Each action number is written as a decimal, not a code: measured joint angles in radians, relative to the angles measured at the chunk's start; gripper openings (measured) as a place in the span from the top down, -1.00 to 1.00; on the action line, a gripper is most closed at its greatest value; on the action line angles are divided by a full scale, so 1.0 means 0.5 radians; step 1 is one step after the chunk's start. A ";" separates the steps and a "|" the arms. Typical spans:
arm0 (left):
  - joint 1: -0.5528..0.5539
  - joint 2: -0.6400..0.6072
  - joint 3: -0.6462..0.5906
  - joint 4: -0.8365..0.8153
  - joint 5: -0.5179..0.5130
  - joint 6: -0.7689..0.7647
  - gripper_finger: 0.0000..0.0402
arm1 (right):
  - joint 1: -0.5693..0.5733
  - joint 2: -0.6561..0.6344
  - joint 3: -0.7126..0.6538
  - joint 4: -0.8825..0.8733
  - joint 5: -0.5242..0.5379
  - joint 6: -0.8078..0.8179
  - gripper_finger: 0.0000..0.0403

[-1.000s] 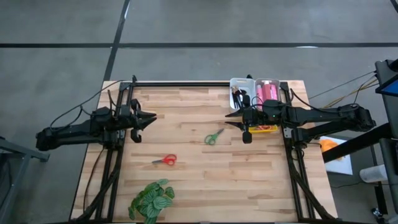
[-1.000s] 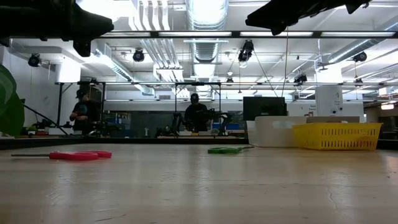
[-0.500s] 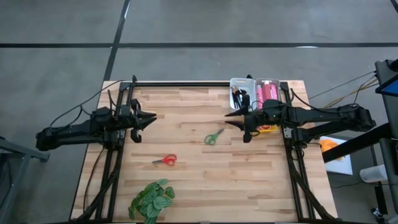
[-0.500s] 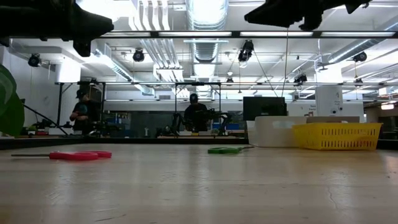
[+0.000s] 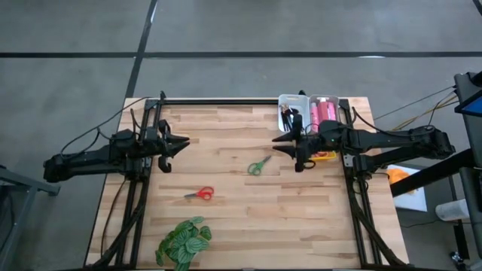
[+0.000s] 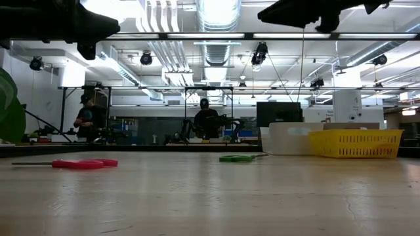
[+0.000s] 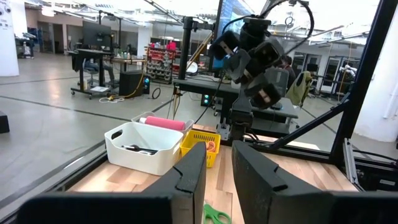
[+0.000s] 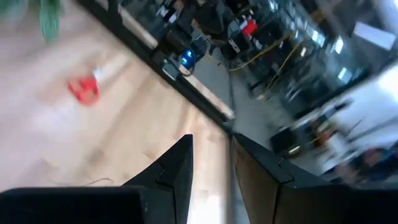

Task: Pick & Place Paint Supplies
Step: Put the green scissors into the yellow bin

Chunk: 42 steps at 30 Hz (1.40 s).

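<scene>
Green-handled scissors [image 5: 258,165] lie flat on the wooden table near its middle, and red-handled scissors [image 5: 199,194] lie nearer the front. Pink tubes [image 5: 325,111] lie in a white bin [image 5: 336,100] at the far right, beside another white bin [image 5: 282,100] with dark items. My right gripper [image 5: 277,143] hovers level above the table, right of the green scissors, open with nothing between its fingers [image 8: 177,168]. My left gripper [image 5: 183,141] waits above the table's left side, open and empty.
A yellow basket [image 5: 324,156] sits under my right arm, in front of the bins. A green leafy plant [image 5: 183,241] lies at the table's near edge, left of centre. Bare wood lies between the two grippers. People stand in the room beyond the table.
My right gripper has rolled about the line it points along while staying in place above the table. The scissors have not moved.
</scene>
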State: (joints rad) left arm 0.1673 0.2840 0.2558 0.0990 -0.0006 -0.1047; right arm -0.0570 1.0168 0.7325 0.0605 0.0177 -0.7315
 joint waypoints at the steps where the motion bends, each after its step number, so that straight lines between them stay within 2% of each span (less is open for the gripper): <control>1: 0.000 0.000 0.000 0.000 0.000 0.000 0.60 | 0.003 0.000 0.003 0.005 0.002 0.153 0.46; 4: 0.000 0.000 0.000 0.000 0.000 0.000 0.60 | 0.004 0.000 0.014 0.007 0.001 0.372 0.46; 11: 0.001 0.000 0.000 -0.004 0.000 0.000 0.60 | 0.004 0.001 -0.005 -0.051 -0.005 0.456 0.46; 15: 0.000 0.000 0.000 -0.013 0.000 0.000 0.60 | 0.004 0.092 -0.003 -0.083 -0.004 0.436 0.46; 21: 0.000 0.012 0.000 -0.110 0.001 -0.001 0.60 | 0.004 0.423 0.130 -0.428 -0.131 0.356 0.46; 24: 0.001 0.028 0.001 -0.183 0.000 -0.001 0.60 | 0.014 0.645 0.214 -0.670 -0.141 0.250 0.46; 27: 0.000 0.037 0.001 -0.286 0.000 -0.001 0.60 | 0.022 0.854 0.302 -0.746 -0.142 0.219 0.46; 32: 0.001 0.052 0.000 -0.516 0.001 -0.001 0.60 | 0.033 1.155 0.510 -0.801 -0.146 0.225 0.46; 42: 0.000 0.053 0.000 -1.107 0.001 -0.001 0.60 | 0.077 1.618 0.972 -1.281 -0.167 0.207 0.46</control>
State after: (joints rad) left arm 0.1673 0.3103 0.2560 -0.4545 -0.0002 -0.1051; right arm -0.0185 1.8259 1.2185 -0.5798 -0.0658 -0.6281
